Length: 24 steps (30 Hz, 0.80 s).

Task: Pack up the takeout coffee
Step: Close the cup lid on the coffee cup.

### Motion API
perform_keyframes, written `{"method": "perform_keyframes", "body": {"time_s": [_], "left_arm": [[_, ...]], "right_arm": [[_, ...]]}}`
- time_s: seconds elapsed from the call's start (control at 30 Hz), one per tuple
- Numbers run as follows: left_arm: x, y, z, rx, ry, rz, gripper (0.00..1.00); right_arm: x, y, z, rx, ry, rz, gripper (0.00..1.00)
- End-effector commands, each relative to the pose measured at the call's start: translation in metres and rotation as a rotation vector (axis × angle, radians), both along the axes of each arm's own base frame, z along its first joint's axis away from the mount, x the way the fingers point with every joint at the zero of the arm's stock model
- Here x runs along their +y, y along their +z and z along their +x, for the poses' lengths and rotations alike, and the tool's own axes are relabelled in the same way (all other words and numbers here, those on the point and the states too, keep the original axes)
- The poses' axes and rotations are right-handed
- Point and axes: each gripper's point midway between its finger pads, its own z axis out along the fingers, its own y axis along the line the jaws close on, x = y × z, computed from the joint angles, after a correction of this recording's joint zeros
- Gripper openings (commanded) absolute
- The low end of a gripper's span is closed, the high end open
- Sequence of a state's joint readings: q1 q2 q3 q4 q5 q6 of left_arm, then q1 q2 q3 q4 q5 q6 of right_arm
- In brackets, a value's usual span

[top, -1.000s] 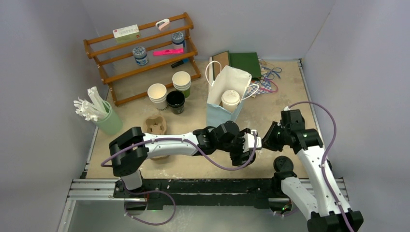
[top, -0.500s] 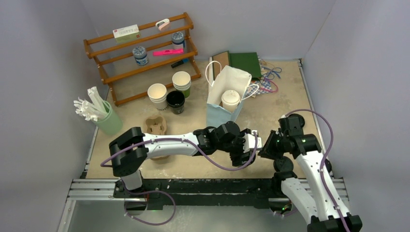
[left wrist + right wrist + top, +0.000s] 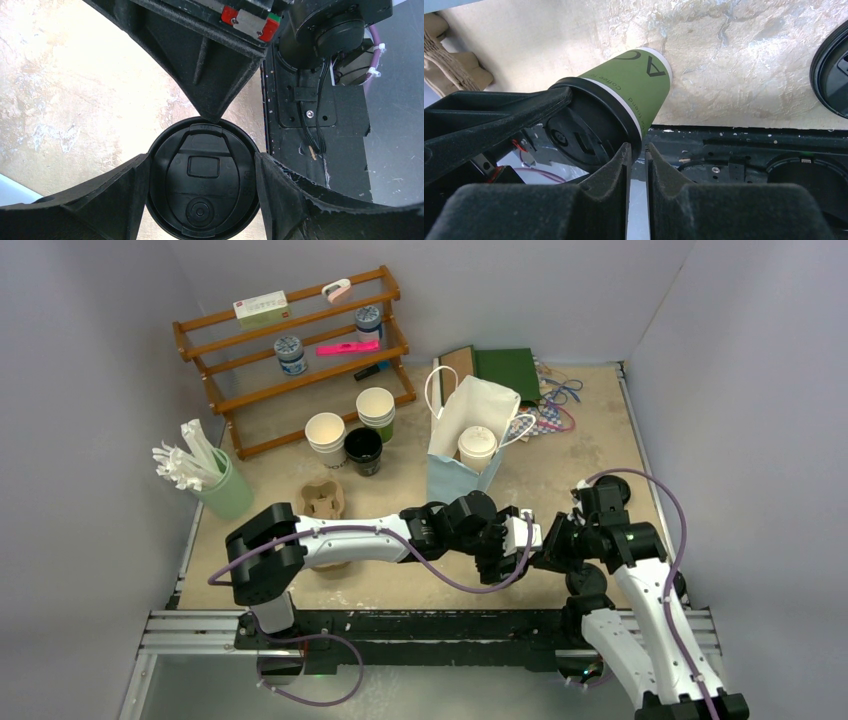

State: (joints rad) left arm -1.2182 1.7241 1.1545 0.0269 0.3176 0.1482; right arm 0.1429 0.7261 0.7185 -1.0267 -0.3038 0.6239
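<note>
left claw (image 3: 202, 176) clenched on cup (image 3: 640, 84) near lid (image 3: 579, 134). right claw (image 3: 638, 150) at lid rim, grip cannot tell. paper wall light, crushable; hold below rim, gently.

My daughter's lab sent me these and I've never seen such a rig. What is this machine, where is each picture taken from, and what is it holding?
These are two robot arms bolted at the near edge of a table. The wide picture looks down from above and behind them; the other two come from a camera on each wrist, showing its own fingers up close. On the table stand a wooden rack, loose paper cups, a pulp carrier and a bag with a cream lidded cup inside. The left end effector grips a green cup by its black lid. The right end effector sits at that lid's rim, fingers nearly together; whether it pinches it I cannot tell.
</note>
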Motion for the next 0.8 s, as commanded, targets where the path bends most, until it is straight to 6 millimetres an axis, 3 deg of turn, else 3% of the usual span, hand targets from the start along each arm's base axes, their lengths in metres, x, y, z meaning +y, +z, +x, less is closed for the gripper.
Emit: {"method": "perform_keyframes", "body": {"time_s": [0.0,0.23,0.4,0.57,0.7,0.77], "left_arm": [[0.014,-0.019,-0.013,0.067,-0.002,0.096,0.74],[0.015,-0.021,-0.013,0.072,0.001,0.099,0.73],[0.019,-0.027,-0.014,0.083,0.012,0.107,0.73],[0.018,-0.024,-0.009,0.092,0.066,0.101,0.74],[0.016,-0.020,-0.002,0.119,0.143,0.092,0.74],[0.015,-0.016,0.003,0.148,0.209,0.090,0.74]], "right_arm": [[0.005,0.003,-0.002,0.001,0.032,0.028,0.18],[0.001,-0.015,-0.009,0.074,0.032,0.000,0.07],[-0.001,-0.021,-0.013,0.096,0.037,-0.014,0.09],[0.001,-0.008,0.000,0.040,0.051,-0.010,0.10],[0.004,-0.008,0.005,0.051,0.077,0.002,0.09],[0.005,-0.003,0.013,0.025,0.092,0.003,0.13]]}}
